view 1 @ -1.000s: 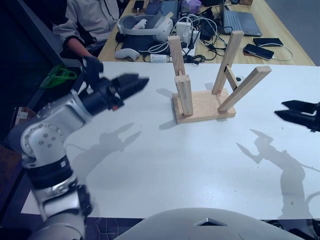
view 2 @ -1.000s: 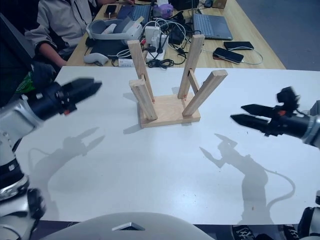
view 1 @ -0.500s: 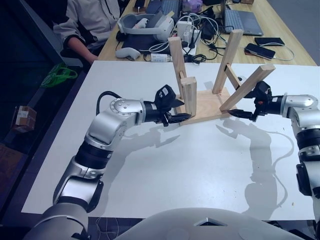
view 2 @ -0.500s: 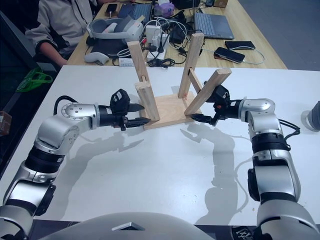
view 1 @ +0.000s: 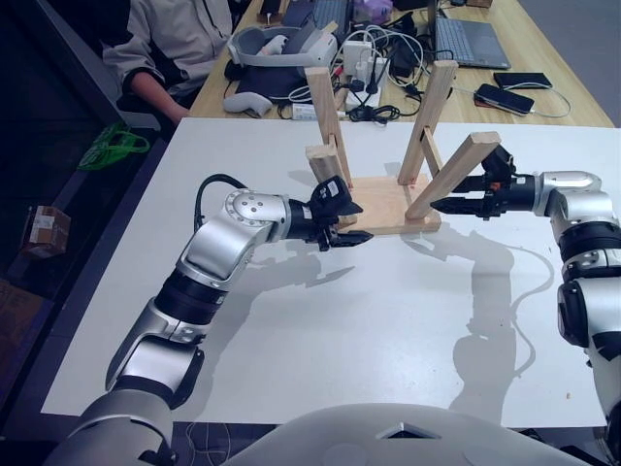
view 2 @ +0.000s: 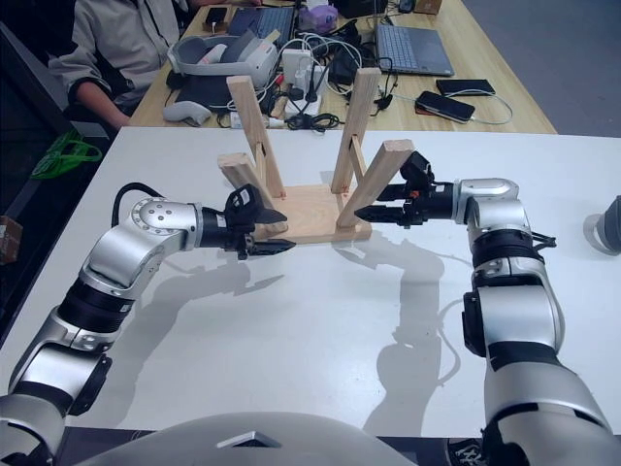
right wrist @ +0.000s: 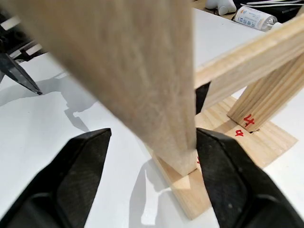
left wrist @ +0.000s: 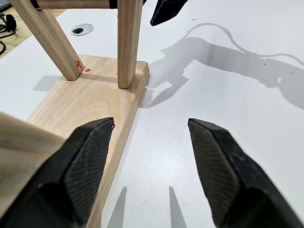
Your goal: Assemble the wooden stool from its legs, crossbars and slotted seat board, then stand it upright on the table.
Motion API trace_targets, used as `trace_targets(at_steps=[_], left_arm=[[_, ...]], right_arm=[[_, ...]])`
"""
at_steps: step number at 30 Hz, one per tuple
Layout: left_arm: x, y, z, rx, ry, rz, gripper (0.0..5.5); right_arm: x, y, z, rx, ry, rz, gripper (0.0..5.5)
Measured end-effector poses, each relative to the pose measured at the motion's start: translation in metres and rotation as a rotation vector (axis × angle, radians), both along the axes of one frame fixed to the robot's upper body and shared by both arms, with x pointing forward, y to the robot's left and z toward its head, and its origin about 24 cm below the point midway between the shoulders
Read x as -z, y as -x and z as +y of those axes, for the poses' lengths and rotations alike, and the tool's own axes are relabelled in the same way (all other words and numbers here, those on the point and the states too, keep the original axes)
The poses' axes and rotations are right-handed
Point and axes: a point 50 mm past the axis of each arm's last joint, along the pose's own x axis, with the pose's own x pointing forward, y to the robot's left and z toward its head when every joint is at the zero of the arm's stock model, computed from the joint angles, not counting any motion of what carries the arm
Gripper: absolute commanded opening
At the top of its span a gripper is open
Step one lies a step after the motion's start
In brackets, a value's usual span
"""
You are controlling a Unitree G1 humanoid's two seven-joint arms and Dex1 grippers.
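The wooden stool stands upside down at the table's back middle, its seat board down and its legs pointing up. My left gripper is open at the board's front left corner, beside the short tilted leg. In the left wrist view the board's edge lies by one finger. My right gripper is open, with the slanted front right leg between its fingers. That leg passes between the pads in the right wrist view, close to one and apart from the other.
Behind the table runs a wooden desk with a headset, laptops, cables and a phone. A person sits at the back left. A grey object stands at the table's right edge. The white table surface in front is open.
Both grippers came in from far apart to the stool. Since half a second ago the stool has shifted left and its legs lean further left; the right gripper now straddles the front right leg.
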Motion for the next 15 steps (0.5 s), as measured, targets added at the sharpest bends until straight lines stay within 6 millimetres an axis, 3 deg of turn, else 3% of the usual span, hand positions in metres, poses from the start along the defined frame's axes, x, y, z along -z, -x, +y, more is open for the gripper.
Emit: trace_targets(at_steps=[4, 11, 15], left_arm=[[-0.003, 0.001, 0.000, 0.004, 0.005, -0.010, 2.92], [-0.007, 0.003, 0.001, 0.004, 0.014, -0.022, 2.92], [-0.009, 0.005, 0.000, 0.006, 0.014, -0.023, 2.92]], right_arm=[[0.001, 0.000, 0.007, -0.012, -0.044, 0.051, 2.02], [-0.006, 0.002, 0.014, -0.034, -0.145, 0.166, 1.64], [-0.016, 0.002, 0.023, -0.001, -0.299, 0.244, 1.35]])
